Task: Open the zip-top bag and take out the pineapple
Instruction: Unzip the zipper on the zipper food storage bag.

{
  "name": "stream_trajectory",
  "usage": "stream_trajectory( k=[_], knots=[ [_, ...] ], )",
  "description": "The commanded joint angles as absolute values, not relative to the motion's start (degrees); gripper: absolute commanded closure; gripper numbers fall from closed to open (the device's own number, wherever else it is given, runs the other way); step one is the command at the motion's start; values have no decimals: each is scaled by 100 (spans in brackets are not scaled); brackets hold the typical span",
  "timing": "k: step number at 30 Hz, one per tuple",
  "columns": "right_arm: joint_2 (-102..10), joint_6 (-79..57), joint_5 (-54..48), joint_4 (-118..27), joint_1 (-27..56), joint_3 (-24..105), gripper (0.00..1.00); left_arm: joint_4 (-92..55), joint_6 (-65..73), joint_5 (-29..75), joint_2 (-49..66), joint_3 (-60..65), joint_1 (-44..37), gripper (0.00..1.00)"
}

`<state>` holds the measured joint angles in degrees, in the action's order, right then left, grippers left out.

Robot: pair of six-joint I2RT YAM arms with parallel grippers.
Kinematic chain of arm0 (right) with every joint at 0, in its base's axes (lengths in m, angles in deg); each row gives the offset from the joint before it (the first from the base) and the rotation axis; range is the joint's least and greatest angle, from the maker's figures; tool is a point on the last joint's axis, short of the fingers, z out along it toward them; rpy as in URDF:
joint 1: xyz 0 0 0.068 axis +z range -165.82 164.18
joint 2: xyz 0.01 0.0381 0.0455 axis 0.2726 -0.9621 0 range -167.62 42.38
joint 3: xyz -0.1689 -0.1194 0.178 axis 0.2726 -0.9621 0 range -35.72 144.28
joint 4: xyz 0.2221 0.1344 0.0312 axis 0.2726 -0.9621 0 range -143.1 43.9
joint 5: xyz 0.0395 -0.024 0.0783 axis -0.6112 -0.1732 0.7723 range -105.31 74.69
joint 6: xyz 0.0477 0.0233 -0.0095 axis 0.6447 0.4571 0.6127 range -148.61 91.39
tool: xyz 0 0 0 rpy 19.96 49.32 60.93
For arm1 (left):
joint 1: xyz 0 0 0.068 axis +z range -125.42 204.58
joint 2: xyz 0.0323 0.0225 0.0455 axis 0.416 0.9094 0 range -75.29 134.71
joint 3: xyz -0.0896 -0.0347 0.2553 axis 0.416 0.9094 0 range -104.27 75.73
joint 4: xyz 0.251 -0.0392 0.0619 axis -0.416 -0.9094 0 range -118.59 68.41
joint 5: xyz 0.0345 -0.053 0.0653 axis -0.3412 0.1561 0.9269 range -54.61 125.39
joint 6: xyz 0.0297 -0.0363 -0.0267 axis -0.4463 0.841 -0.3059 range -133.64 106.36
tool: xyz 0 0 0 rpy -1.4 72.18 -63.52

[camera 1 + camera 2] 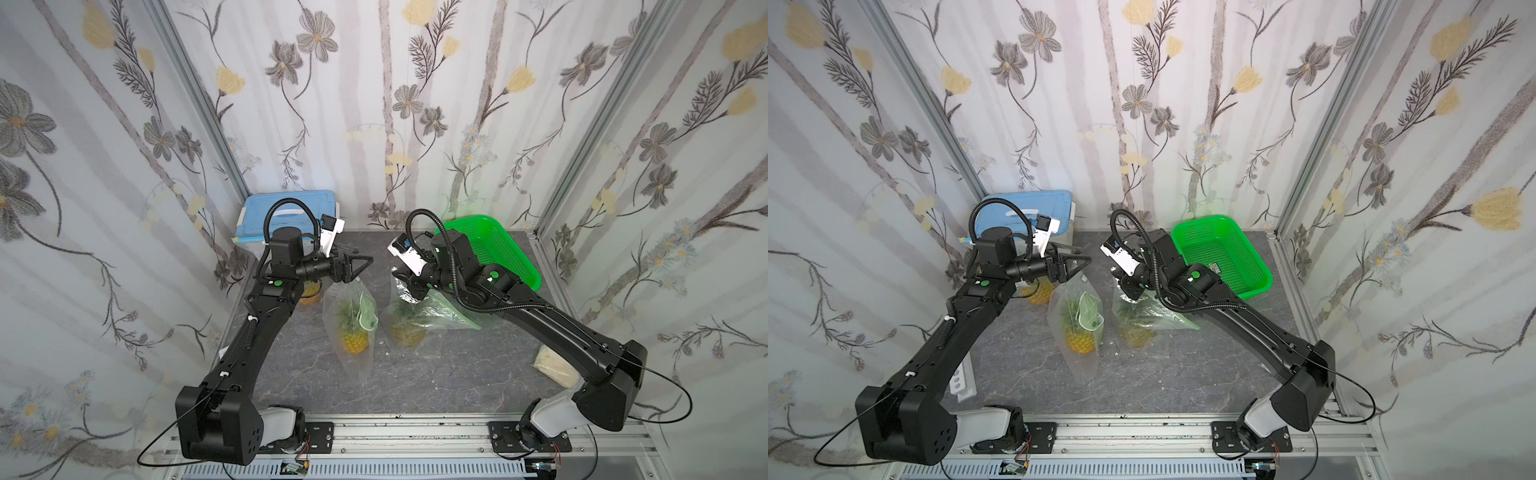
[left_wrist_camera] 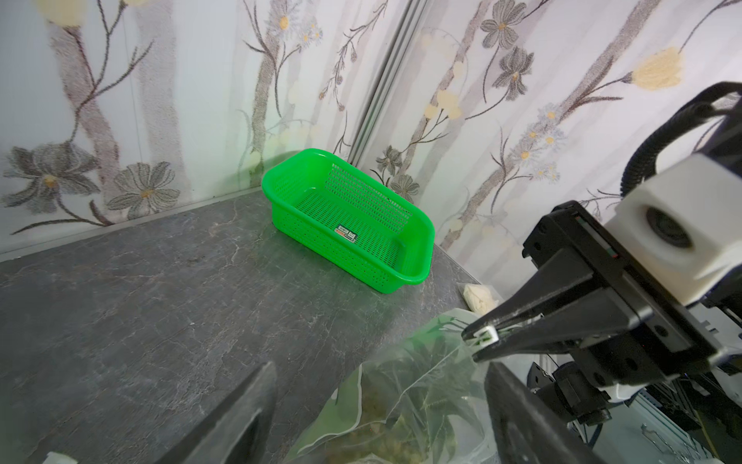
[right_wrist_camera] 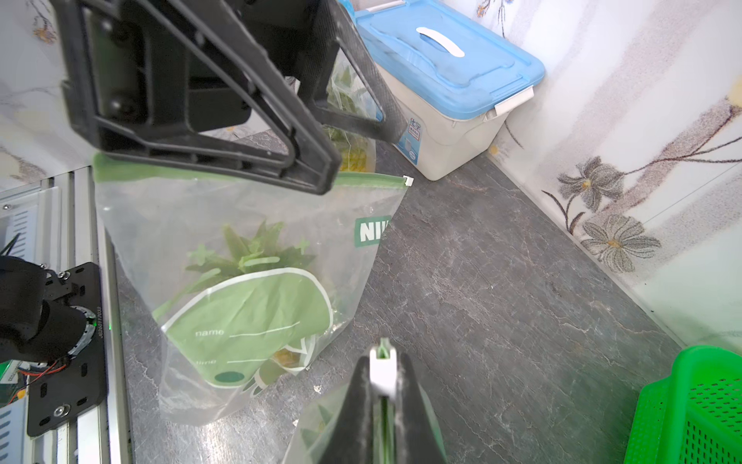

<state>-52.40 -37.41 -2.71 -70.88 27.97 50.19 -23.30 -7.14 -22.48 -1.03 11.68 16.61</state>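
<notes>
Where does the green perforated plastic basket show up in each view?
In a top view: green basket at back right, part behind right arm.
In a top view: same corner, nearly whole.
Left wrist: whole, mid-picture.
Right wrist: one cropped corner.
Shared landmark: grey marble tabletop.

Worktop [image 1: 457, 374] walled left, far, right. Lidded box [image 1: 259, 212] in far left corner. Basket [image 1: 509, 253] in far right corner. Two bags mid-worktop, side by side, slightly apart: left bag [image 1: 353, 361], right bag [image 1: 440, 318]. Left pineapple [image 1: 354, 341] inside left bag, right pineapple [image 1: 407, 334] inside right bag. Third pineapple [image 1: 309, 293] left of left bag, on near side of box, partly under left arm. Packet [image 1: 552, 368] at right edge, nearer than basket, partly under right arm. Left claw [image 1: 363, 255] over top of left bag. Right claw [image 1: 397, 274] at top of right bag, basket just right of it.
</notes>
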Motion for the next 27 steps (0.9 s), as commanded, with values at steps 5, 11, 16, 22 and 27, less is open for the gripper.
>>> stream_trajectory(
  k=[5, 11, 16, 22, 27],
  knots=[
    [-5107, -3911, 844, -6399, 2400, 4916, 100, -2613, -1983, -2835, 78, 1201, 1290, 19],
    [-5342, -3951, 1042, -6473, 2377, 5109, 100, -2958, -2761, -2459, 174, 1184, 845, 19],
    [-5359, -3925, 1181, -6430, 2381, 5153, 100, -3083, -2954, -2510, 403, 1030, 739, 21],
    [-5377, -3924, 1337, -6481, 2382, 5248, 100, -3138, -3078, -2483, 733, 763, 588, 28],
    [-5438, -3943, 1369, -6568, 2399, 5349, 100, -3038, -3072, -2469, 842, 670, 496, 31]
  ],
)
